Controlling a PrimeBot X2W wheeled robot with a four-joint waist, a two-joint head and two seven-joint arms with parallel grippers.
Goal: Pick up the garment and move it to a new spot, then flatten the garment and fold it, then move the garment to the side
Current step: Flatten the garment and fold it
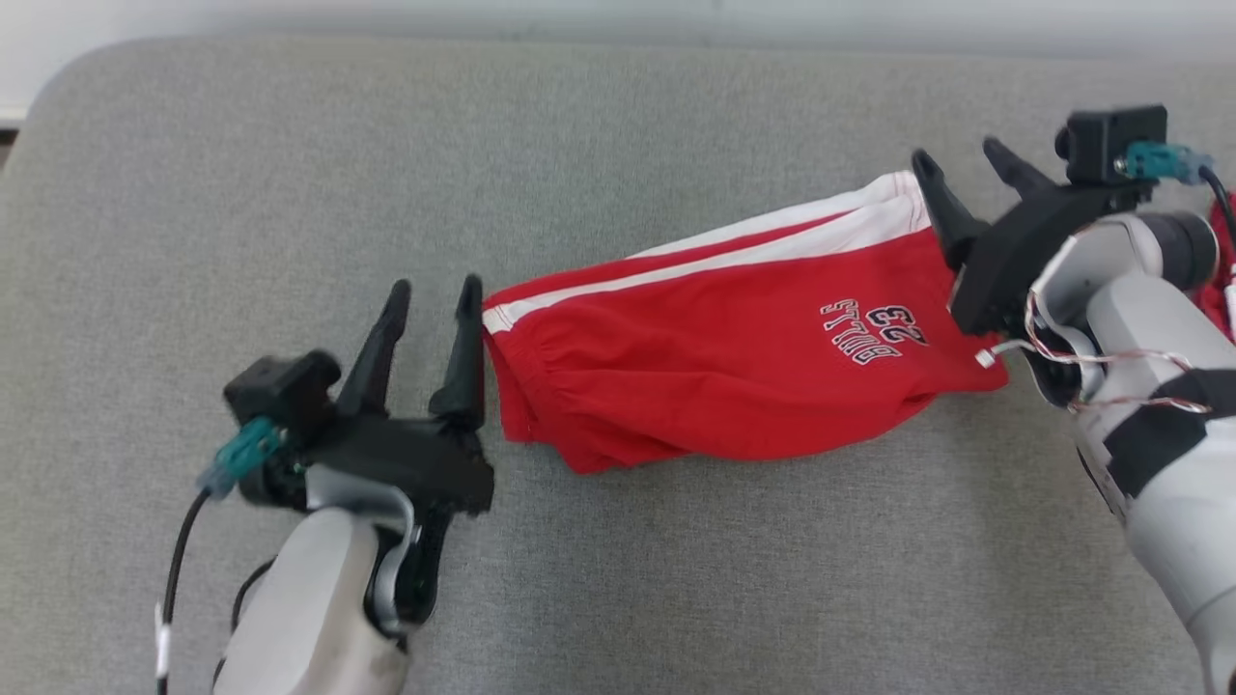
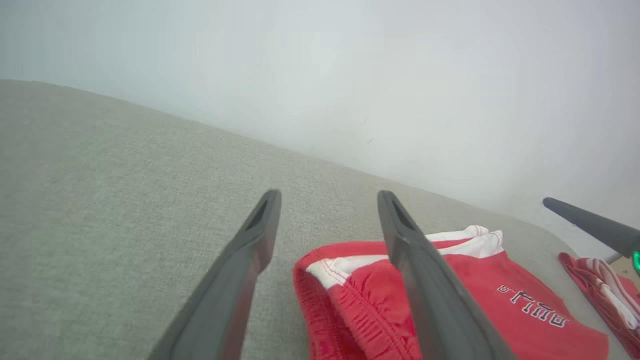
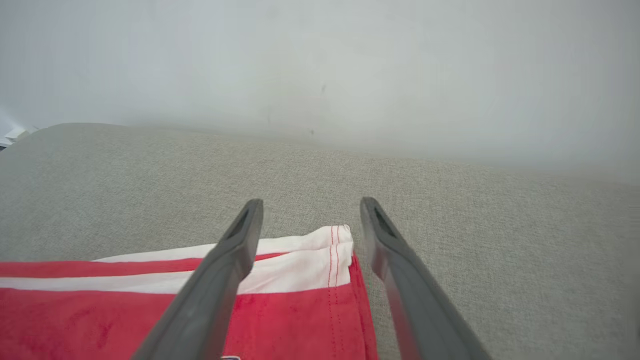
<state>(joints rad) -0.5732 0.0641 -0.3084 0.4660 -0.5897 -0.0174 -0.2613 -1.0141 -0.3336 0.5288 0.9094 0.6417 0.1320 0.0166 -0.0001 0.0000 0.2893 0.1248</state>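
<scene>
The garment [image 1: 734, 362] is a pair of red shorts with white side stripes and a "BULLS 23" print, folded and lying across the grey cushion. My left gripper [image 1: 433, 301] stands open just off its waistband end, nothing between the fingers. The right gripper [image 1: 966, 164] hovers open over the hem corner at the other end. In the left wrist view the elastic waistband [image 2: 340, 300] lies beside the right finger. The right wrist view shows the white-striped hem [image 3: 310, 265] between and below my open fingers.
The grey cushion [image 1: 290, 193] spreads wide to the left, far and near sides of the shorts. Another red and white striped cloth [image 2: 600, 285] lies at the cushion's right edge. A pale wall [image 3: 320, 65] rises behind the far edge.
</scene>
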